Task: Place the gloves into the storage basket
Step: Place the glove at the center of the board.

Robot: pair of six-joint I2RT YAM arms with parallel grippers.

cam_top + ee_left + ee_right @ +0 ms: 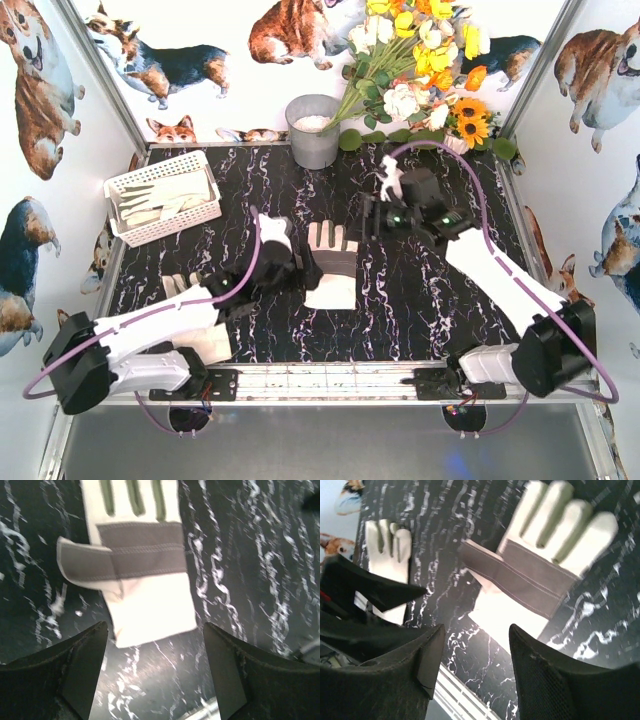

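cream glove [332, 265], grey palm band, lying flat

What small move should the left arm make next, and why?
Probably lower the left hand onto the centre glove and close. The hand is open, the glove's cuff lies flat between its fingers, and nothing is held yet.
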